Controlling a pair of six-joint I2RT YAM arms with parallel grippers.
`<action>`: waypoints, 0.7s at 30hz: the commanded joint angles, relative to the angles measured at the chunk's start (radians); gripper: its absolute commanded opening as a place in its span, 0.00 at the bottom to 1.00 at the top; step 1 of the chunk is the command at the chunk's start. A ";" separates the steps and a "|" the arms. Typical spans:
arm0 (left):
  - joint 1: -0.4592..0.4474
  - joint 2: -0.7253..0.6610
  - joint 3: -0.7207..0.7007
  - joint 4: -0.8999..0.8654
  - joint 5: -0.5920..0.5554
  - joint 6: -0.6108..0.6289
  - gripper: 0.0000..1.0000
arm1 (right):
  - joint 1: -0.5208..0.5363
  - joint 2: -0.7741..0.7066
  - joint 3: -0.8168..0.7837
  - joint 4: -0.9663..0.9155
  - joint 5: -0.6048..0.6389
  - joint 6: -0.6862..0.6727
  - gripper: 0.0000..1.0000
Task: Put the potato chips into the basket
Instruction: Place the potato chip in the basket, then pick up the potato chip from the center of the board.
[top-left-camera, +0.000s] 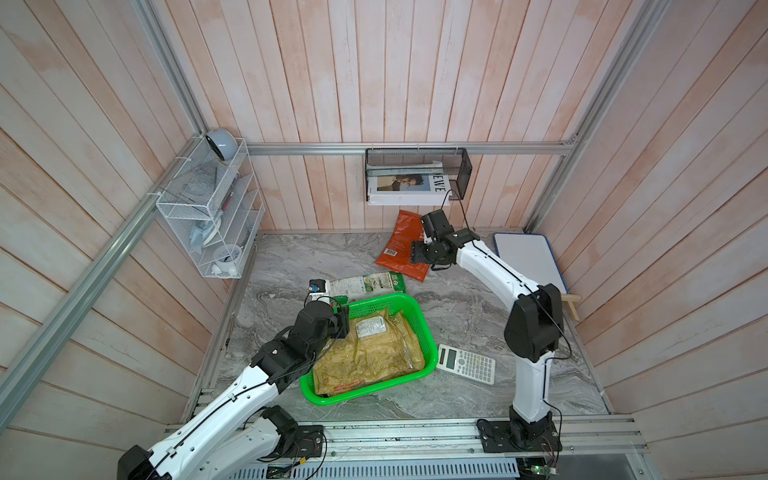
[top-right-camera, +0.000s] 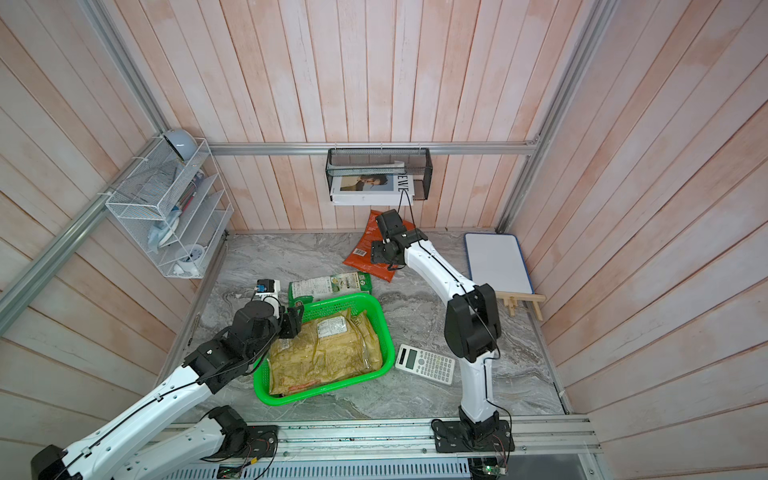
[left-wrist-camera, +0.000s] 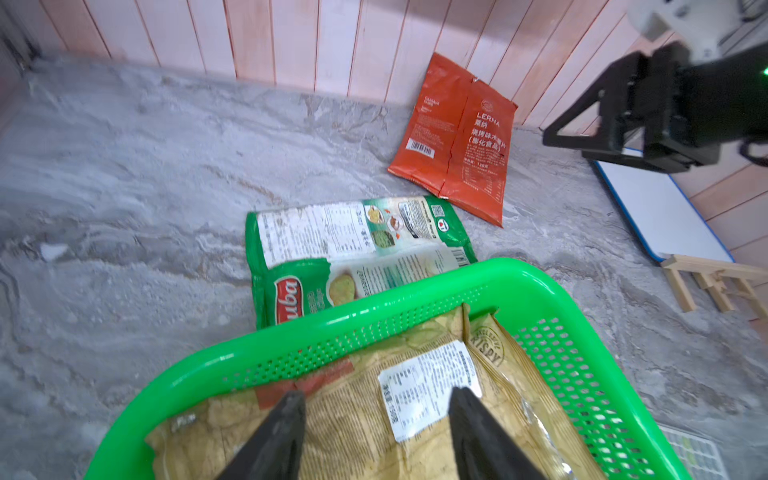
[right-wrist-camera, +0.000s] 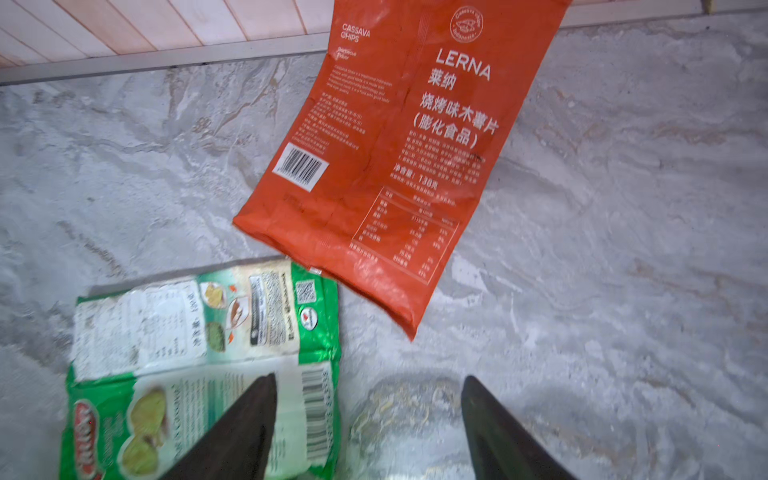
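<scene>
Green plastic marks the basket (top-left-camera: 374, 300), which sits on the marble counter (top-left-camera: 291, 257) toward its front-left corner, with a tan chip bag (top-left-camera: 365, 353) lying flat inside and filling most of the floor. A white-and-green bag (top-left-camera: 361, 284) lies on the counter just behind the basket's far rim, which partly hides it. An orange-red bag (top-left-camera: 399, 249) rests at the back edge, its top leaning up the wooden wall. The left gripper (left-wrist-camera: 376, 392) hangs over the basket's far left corner above the tan bag, jaws apart and empty. The right gripper (right-wrist-camera: 369, 377) hovers over the counter beside the orange-red bag, jaws spread, holding nothing. A white calculator (top-left-camera: 466, 363) lies just right of the basket.
</scene>
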 joint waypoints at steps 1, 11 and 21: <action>0.009 0.033 -0.012 0.142 -0.074 0.131 0.70 | -0.023 0.152 0.198 -0.121 0.034 -0.079 0.74; 0.094 0.276 0.069 0.215 0.002 0.214 0.72 | -0.030 0.655 0.826 -0.345 -0.105 -0.050 0.74; 0.133 0.318 0.056 0.230 0.023 0.250 0.72 | -0.026 0.588 0.541 -0.481 -0.269 -0.021 0.21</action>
